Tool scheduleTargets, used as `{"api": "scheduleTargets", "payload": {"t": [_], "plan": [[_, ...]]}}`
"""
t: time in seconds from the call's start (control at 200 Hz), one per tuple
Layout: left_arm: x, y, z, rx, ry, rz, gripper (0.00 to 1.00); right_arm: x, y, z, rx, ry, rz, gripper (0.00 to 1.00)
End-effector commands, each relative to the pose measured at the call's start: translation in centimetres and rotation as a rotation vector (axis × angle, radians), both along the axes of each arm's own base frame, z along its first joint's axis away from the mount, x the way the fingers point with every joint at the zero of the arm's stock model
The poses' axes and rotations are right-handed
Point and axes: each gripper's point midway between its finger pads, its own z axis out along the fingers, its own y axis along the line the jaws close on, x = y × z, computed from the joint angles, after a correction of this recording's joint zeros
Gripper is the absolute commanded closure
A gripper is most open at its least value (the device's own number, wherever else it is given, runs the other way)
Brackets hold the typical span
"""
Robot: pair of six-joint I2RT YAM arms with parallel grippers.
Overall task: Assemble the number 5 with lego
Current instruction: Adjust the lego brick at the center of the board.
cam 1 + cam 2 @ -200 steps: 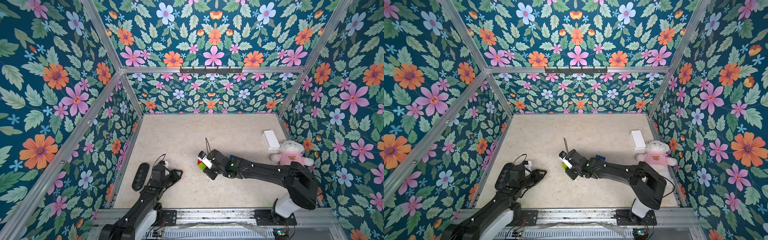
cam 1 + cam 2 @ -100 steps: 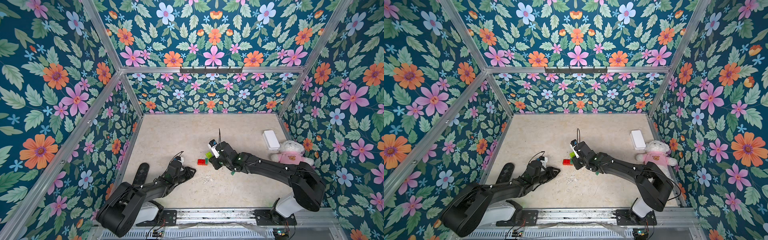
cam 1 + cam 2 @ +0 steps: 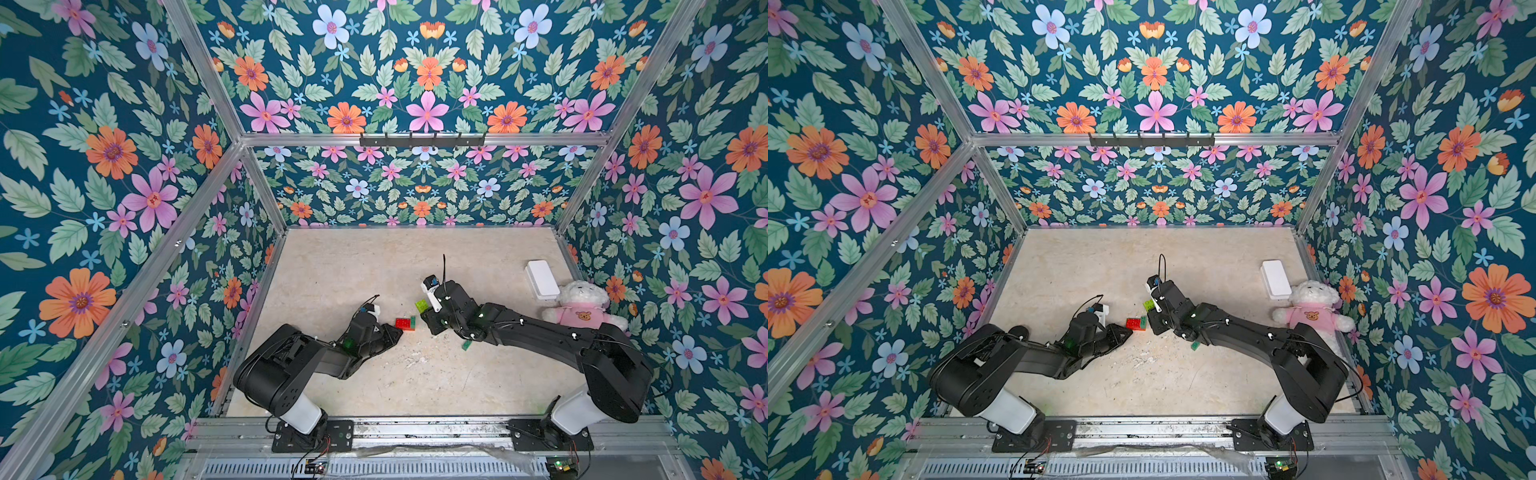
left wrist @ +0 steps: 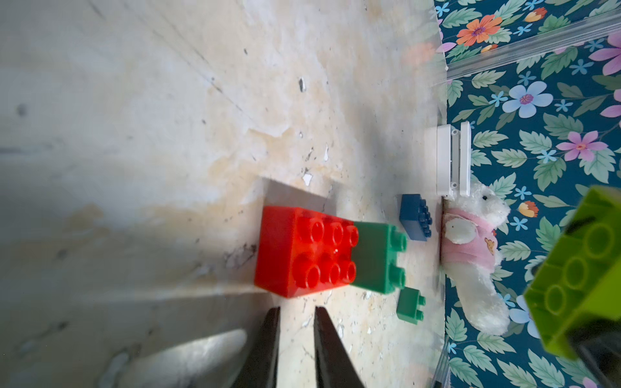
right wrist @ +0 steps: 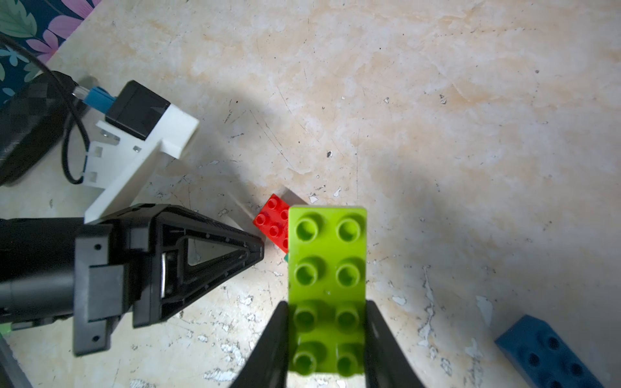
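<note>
On the marbled beige tabletop (image 3: 374,270), the red brick (image 4: 302,252), joined to a dark-green brick (image 4: 373,258), lies just beyond the left gripper (image 4: 296,310), slightly open and empty. The right gripper (image 5: 327,302) clamps the lime-green brick (image 5: 327,255) nearby.

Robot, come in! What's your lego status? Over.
Left tool slightly open, empty, just short of red brick. Right tool shut on lime brick, held close by. Red brick between them.

The red brick (image 3: 401,323) lies mid-frame, a dark-green brick (image 3: 412,323) touching its right side. The lime-green brick (image 3: 421,306) is raised just upper right.
</note>
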Motion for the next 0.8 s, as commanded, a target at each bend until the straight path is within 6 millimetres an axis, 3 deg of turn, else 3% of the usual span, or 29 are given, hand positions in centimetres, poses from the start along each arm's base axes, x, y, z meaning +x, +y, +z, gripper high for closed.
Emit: {"api": "scheduleTargets", "payload": {"t": [0.0, 0.46, 0.54, 0.565, 0.795], "plan": [[0.6, 0.3, -0.7, 0.047, -0.008, 0.013, 0.79, 0.2, 0.5, 0.3, 0.023, -0.004, -0.003, 0.82], [3.2, -0.5, -1.2, 0.129, -0.039, -0.006, 0.80, 0.0, 1.8, -0.7, -0.005, 0.045, 0.064, 0.82], [3.0, -0.4, -1.0, 0.120, -0.041, -0.003, 0.80, 0.1, 1.9, -0.5, -0.011, 0.050, 0.064, 0.82], [2.8, -0.2, -0.9, 0.120, -0.043, -0.001, 0.79, 0.1, 2.0, -1.8, -0.038, 0.074, 0.065, 0.82], [1.2, 1.1, 0.3, 0.111, -0.069, 0.012, 0.73, 0.6, 2.3, -2.5, -0.089, 0.098, 0.070, 0.82]]}}
